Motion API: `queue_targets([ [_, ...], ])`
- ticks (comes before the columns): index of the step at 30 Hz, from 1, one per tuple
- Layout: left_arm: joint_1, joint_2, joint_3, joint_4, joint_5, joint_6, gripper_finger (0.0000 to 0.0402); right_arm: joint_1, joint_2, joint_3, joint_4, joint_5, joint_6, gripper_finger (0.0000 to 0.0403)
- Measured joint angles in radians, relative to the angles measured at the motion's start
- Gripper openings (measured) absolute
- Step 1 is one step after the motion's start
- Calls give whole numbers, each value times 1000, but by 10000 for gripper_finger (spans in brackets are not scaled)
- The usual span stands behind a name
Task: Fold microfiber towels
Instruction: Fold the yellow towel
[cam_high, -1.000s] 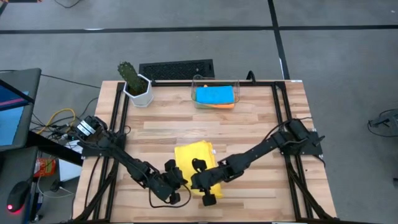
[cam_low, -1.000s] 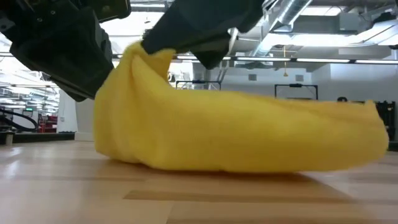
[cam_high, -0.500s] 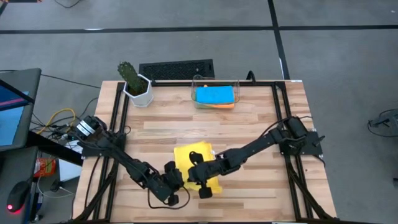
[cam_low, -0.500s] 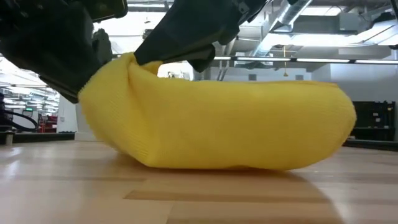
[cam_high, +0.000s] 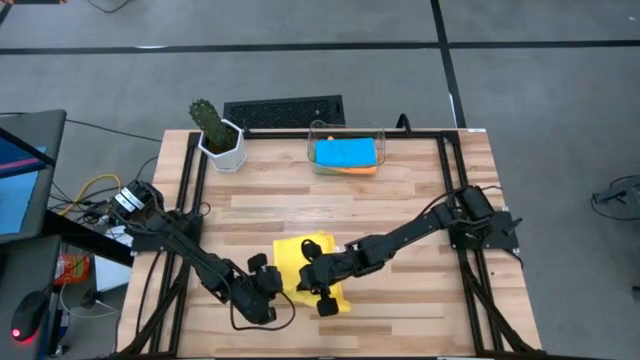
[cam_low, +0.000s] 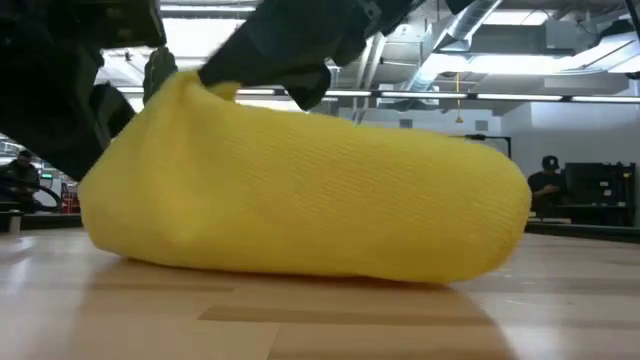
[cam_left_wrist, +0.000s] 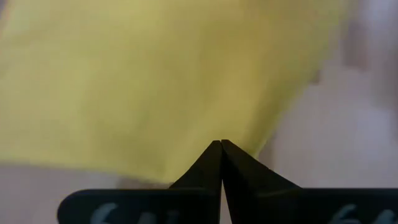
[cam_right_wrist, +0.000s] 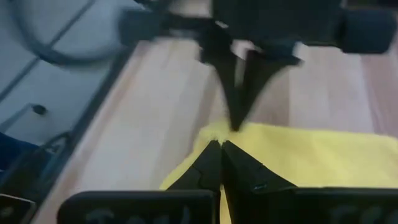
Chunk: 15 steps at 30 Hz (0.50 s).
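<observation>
The yellow towel (cam_high: 312, 262) lies bunched near the table's front middle, its underside on the wood (cam_low: 300, 190). My left gripper (cam_high: 280, 286) and my right gripper (cam_high: 300, 282) are both shut on its raised left part, a gap apart. That raised peak shows in the low view (cam_low: 185, 85). The blue towel (cam_high: 345, 151) lies on the orange towel (cam_high: 352, 170) in the clear bin at the back. The green towel is out of view. My left gripper pinches the towel's raised edge (cam_right_wrist: 231, 128) between its two shut fingers, coming slanting from the table's left and above. The held part is lifted; the rest rests on the table. My right gripper pinches the same raised edge at a corner-like tip (cam_right_wrist: 211, 135), coming from the table's right, opposite my left gripper. One layer or several, I cannot tell. The towel slopes down slack from the hold to the table.
The clear bin (cam_high: 318, 132) stands at the back middle. A potted cactus (cam_high: 218, 135) stands at the back left, and a dark grille (cam_high: 283, 110) lies behind the table. Bare wood lies to the towel's right and far side. A person (cam_low: 548, 180) shows in the room beyond.
Both grippers have moved together toward the table's left edge, still shut on the yellow towel's raised edge. The towel's right end has been drawn in toward the left, so the towel now sits shorter and more bunched.
</observation>
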Motion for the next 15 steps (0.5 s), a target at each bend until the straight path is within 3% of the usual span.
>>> queue_targets([
  [9,-6,-20,0,-64,-33,-28,0,-15,1,0,53,-12,-2,31],
  [15,-6,-24,0,-82,-56,-28,0,-25,117,68,80,-56,6,31],
])
